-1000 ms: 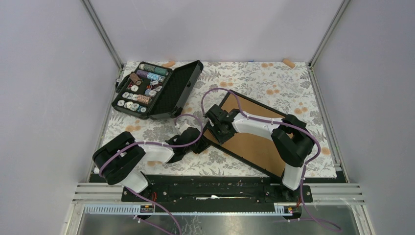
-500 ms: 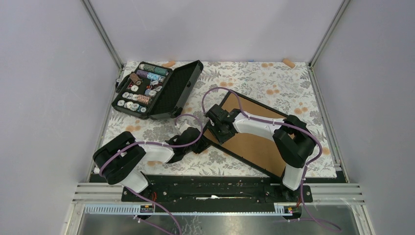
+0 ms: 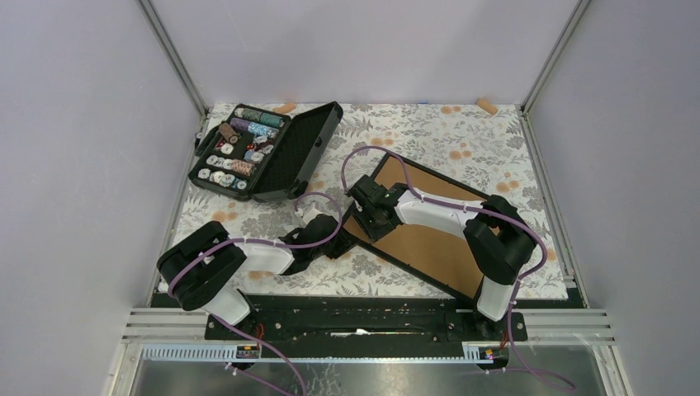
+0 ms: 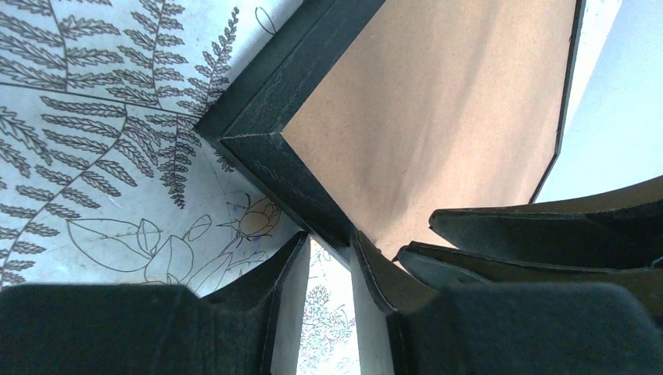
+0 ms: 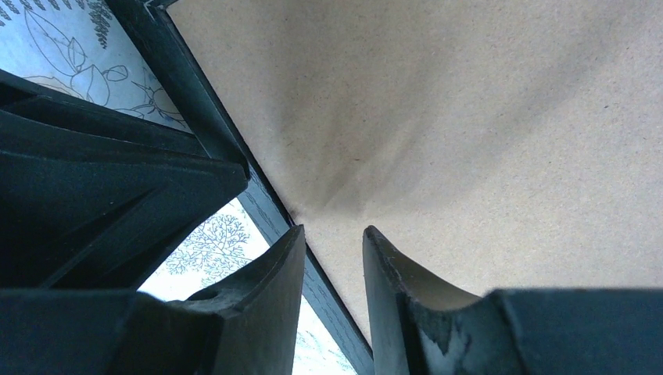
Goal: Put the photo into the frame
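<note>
The frame [image 3: 429, 239] lies face down on the patterned cloth, its brown board back up inside a thin black rail. The photo is hidden. My left gripper [image 3: 342, 239] sits low at the frame's near-left edge. In the left wrist view the black rail [image 4: 234, 117] runs in between the tips of that gripper [image 4: 328, 238], which is shut on it. My right gripper [image 3: 371, 223] is just beyond, over the same edge. In the right wrist view the right gripper [image 5: 332, 230] straddles the rail, one finger outside and one over the board [image 5: 469, 117], with a gap showing.
An open black case of poker chips [image 3: 264, 153] stands at the back left. Two small orange pieces [image 3: 285, 107] [image 3: 487, 105] lie at the far edge. Grey walls close in the table on three sides. The two wrists are close together.
The right arm's elbow has shifted slightly to the right. The frame and the left arm have not moved.
</note>
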Controlling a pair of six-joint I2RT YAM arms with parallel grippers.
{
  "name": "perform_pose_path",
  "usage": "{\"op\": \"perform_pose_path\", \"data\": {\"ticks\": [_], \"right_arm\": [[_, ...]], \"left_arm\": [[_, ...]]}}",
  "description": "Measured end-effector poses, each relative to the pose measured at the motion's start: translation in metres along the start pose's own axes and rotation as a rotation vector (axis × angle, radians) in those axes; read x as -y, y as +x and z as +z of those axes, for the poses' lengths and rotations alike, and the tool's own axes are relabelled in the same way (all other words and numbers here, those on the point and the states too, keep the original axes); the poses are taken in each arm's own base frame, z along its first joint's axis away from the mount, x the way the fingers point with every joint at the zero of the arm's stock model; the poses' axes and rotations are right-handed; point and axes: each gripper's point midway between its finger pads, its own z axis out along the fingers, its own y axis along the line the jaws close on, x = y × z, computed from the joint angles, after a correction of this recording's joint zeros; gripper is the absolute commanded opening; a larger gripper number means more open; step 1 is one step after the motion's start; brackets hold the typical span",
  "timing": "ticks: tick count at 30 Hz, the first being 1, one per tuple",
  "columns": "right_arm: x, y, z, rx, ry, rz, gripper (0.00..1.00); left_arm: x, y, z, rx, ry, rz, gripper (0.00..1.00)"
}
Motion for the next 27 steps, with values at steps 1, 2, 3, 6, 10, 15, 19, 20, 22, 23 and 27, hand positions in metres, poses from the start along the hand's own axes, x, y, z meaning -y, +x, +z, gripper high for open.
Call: {"op": "perform_pose_path", "data": {"ticks": [1, 2, 3, 6, 10, 15, 19, 20, 22, 23, 27], "right_arm": [[0.0, 0.0009, 0.0006, -0.003, 0.0, 0.0, 0.4], [0.0001, 0.0015, 0.0011, -0.005, 0.0, 0.0, 0.4], [0.0001, 0.0018, 0.0015, -0.006, 0.0, 0.0, 0.4], [-0.0007, 0.0028, 0.0035, -0.012, -0.004, -0.001, 0.39], [-0.0037, 0.0044, 0.0054, -0.02, -0.02, -0.001, 0.4], [-0.0043, 0.0049, 0.0066, -0.021, -0.023, 0.0, 0.39], [-0.0044, 0.0055, 0.0089, -0.024, -0.023, 0.0, 0.39], [-0.0044, 0.0055, 0.009, -0.024, -0.023, 0.0, 0.39], [-0.0043, 0.0057, 0.0092, -0.024, -0.023, 0.0, 0.38], [-0.0043, 0.0057, 0.0092, -0.024, -0.023, 0.0, 0.37], [-0.0051, 0.0055, 0.0103, -0.03, -0.022, 0.006, 0.3]], "left_arm": [[0.0, 0.0, 0.0, 0.0, 0.0, -0.001, 0.32], [0.0002, 0.0, -0.0001, 0.0, 0.0, -0.002, 0.32], [0.0003, -0.0001, -0.0001, 0.0, 0.001, -0.002, 0.32], [0.0004, -0.0001, -0.0001, 0.0, 0.001, -0.003, 0.32], [0.0002, 0.0, -0.0001, 0.0, 0.0, -0.005, 0.32], [0.0, 0.0001, -0.0001, 0.0, 0.001, -0.006, 0.32], [-0.0005, 0.0002, 0.0002, 0.0, 0.0, -0.006, 0.32], [-0.0005, 0.0002, 0.0001, 0.0, 0.001, -0.006, 0.32], [-0.0006, 0.0002, 0.0001, 0.0, 0.001, -0.007, 0.32], [-0.0006, 0.0002, 0.0001, 0.0, 0.001, -0.007, 0.33], [-0.0007, 0.0002, 0.0001, 0.0, 0.0, -0.01, 0.33]]}}
